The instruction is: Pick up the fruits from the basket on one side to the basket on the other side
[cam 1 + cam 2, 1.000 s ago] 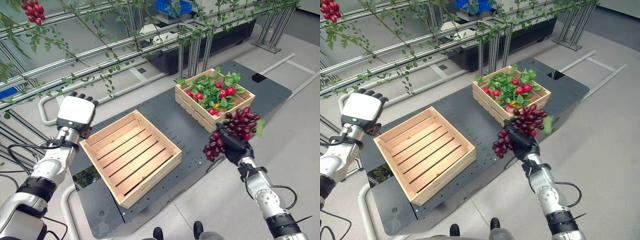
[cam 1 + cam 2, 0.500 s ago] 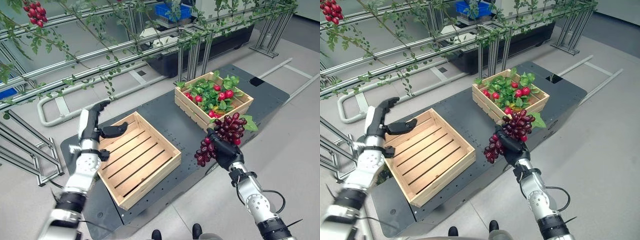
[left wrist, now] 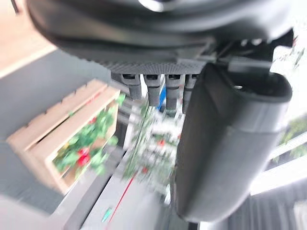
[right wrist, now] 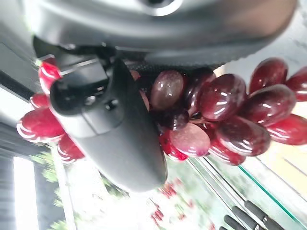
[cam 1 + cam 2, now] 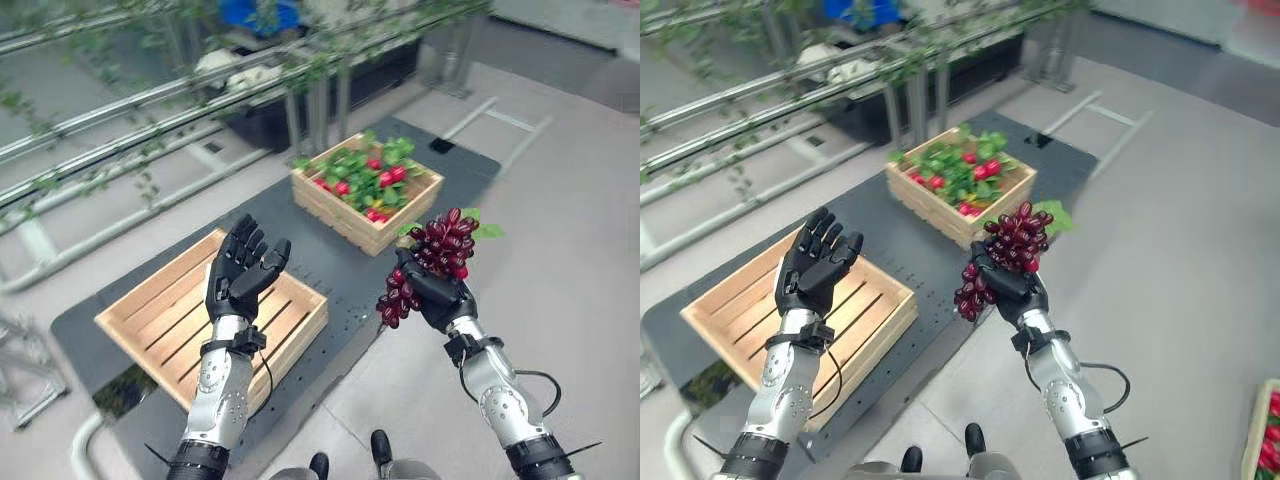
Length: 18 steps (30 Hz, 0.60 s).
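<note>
Grey flooring is seen around a dark platform carrying two crates. An empty crate lies near left; a crate of leaves and red fruit sits far right. Grapes are held off the platform's right edge, clasped by the right hand. Raised over the empty crate, the left hand is spread open.

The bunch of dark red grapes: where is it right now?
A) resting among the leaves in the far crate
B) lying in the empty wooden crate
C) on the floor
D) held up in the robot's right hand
D: the right hand is curled round the bunch of grapes, lifted clear of both crates.
</note>
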Available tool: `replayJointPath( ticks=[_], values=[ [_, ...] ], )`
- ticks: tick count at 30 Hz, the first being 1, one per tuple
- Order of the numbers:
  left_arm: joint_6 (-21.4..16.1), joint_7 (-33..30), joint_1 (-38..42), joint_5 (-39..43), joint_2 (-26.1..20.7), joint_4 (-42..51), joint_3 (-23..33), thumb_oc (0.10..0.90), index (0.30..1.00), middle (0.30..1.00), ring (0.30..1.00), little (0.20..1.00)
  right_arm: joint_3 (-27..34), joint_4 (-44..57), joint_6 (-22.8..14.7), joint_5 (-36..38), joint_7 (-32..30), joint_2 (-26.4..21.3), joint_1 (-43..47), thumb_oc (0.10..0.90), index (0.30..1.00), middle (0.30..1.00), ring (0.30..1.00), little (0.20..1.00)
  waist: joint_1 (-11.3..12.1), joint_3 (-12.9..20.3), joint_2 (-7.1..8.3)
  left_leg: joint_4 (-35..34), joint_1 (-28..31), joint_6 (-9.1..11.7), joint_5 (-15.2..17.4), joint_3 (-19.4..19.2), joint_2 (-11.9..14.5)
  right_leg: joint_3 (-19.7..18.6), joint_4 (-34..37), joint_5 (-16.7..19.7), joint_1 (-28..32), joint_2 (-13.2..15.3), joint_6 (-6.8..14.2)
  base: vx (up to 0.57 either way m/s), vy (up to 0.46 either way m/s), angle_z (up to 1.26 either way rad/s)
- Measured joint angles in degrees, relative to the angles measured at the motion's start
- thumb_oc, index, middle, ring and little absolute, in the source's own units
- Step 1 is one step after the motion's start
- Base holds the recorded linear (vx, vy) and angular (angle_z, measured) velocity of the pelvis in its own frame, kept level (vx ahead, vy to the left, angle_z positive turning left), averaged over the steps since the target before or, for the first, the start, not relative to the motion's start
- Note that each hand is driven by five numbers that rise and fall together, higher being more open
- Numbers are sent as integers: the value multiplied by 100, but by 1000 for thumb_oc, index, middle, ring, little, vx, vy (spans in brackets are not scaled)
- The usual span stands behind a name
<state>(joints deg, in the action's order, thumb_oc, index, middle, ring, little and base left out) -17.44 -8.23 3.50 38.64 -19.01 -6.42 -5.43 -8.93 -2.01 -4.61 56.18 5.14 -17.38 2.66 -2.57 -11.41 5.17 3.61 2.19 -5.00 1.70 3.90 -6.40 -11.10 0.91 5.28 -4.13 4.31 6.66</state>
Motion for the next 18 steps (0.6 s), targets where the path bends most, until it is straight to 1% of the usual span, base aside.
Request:
replayJointPath(
  ticks=[1,2,3,4,5,6,7,8,9,10,11,12,13,14,16,17,18],
  values=[
    [-10,-49,17,-28,-18,0,-2,800,900,900,900,900,68,-1,-111,2,0,20,-119,400,300,300,300,300,-67,-24,4,22,-42,-65,-28,-110,-17,11,57,-59,-46,41,45,-181,99,-55],
    [-53,-162,14,-28,-30,1,2,800,900,900,900,900,103,-4,-110,10,0,-2,-170,400,300,300,300,300,-55,-59,-45,-55,-26,-100,-97,-331,22,154,25,-202,-156,94,80,-185,93,-70],
    [-59,-210,17,-27,-34,1,32,800,900,900,900,900,114,-4,-110,15,1,-5,-168,400,300,300,300,300,18,-105,-110,-93,-18,-124,-114,-492,95,313,-168,-219,-263,98,35,-195,65,-95],
    [-60,-292,11,-19,-21,0,75,800,900,900,900,900,129,-3,-110,28,3,-15,-171,400,300,300,300,300,60,-227,-309,-101,6,-143,-130,-681,268,788,-722,-240,-401,78,20,-183,45,-90],
    [-60,-292,-30,-20,-10,2,136,800,900,900,900,900,127,-4,-110,32,3,-23,-194,400,300,300,300,300,78,-336,-494,-132,48,-140,-137,-920,457,1224,-1518,-337,-468,82,-15,-174,9,-84],
    [-60,-285,-70,-21,0,10,191,800,900,900,900,900,122,-3,-109,37,8,-23,-219,400,300,300,300,300,119,-385,-584,-189,107,-131,-141,-1007,553,1418,-1944,-403,-460,99,-24,-132,-43,-79],
    [-60,-284,-115,-21,-1,17,277,800,900,900,900,900,123,-2,-109,41,15,-21,-271,400,300,300,300,300,203,-414,-630,-210,125,-120,-148,-1109,638,1629,-2296,-679,-333,146,14,-106,-73,-61],
    [-60,-272,-146,-22,6,26,334,800,900,900,900,900,120,-2,-109,39,18,-18,-283,400,300,300,300,300,228,-419,-621,-221,125,-114,-152,-1153,655,1747,-2413,-807,-294,216,30,-104,-146,-65],
    [-60,-270,-223,-22,21,32,459,800,900,900,900,900,119,0,-109,36,48,-11,-290,400,300,300,300,300,301,-433,-599,-232,128,-95,-163,-1253,676,1917,-2296,-981,-96,277,-7,-78,-171,-44],
    [-60,-276,-264,-22,20,35,497,800,900,900,900,900,117,3,-109,32,58,-11,-292,400,300,300,300,300,345,-435,-590,-238,131,-58,-166,-1274,676,1966,-2094,-992,-1,271,-4,-101,-212,-50],
    [-59,-291,-366,-22,35,51,566,800,900,900,900,900,101,2,-109,20,69,-7,-301,400,300,300,300,300,390,-430,-553,-254,156,69,-181,-1337,686,2067,-1553,-1048,259,227,-74,-130,-192,-55],
    [-62,-363,-489,-22,4,112,635,800,900,900,900,900,43,-10,-109,12,101,51,-309,400,300,300,300,300,506,-385,-374,-311,194,170,-196,-1409,596,2084,-747,-1016,572,229,-58,-145,-168,-59],
    [-68,-432,-527,-17,73,105,664,800,900,900,900,900,2,-51,-110,10,126,33,-272,400,300,300,300,300,531,-391,-407,-368,223,229,-231,-1415,642,2082,-478,-848,690,175,-49,-148,-152,-55],
    [-71,-631,-564,24,97,118,604,800,900,900,900,900,-94,-58,-109,13,126,-15,-254,400,300,300,300,300,510,-384,-416,-478,232,318,-295,-1383,721,1893,-130,-687,797,-15,-125,-107,-111,-28],
    [-68,-770,-561,44,107,119,435,800,900,900,900,900,-195,-59,-109,8,126,-16,-255,400,300,300,300,300,489,-363,-381,-768,314,428,-478,-1370,796,1848,330,-421,931,-155,-257,-93,-108,-20],
    [-68,-813,-558,43,135,119,327,800,900,900,900,900,-233,-59,-108,0,126,-18,-254,400,300,300,300,300,480,-358,-372,-866,351,486,-548,-1365,852,1815,431,-337,956,-237,-315,-106,-118,-14],
    [-67,-869,-554,43,181,119,207,800,900,900,900,900,-242,-59,-97,-1,126,-20,-269,400,300,300,300,300,418,-354,-370,-867,345,515,-566,-1336,893,1814,425,-339,963,-286,-345,-83,-89,-5]
  ],
)
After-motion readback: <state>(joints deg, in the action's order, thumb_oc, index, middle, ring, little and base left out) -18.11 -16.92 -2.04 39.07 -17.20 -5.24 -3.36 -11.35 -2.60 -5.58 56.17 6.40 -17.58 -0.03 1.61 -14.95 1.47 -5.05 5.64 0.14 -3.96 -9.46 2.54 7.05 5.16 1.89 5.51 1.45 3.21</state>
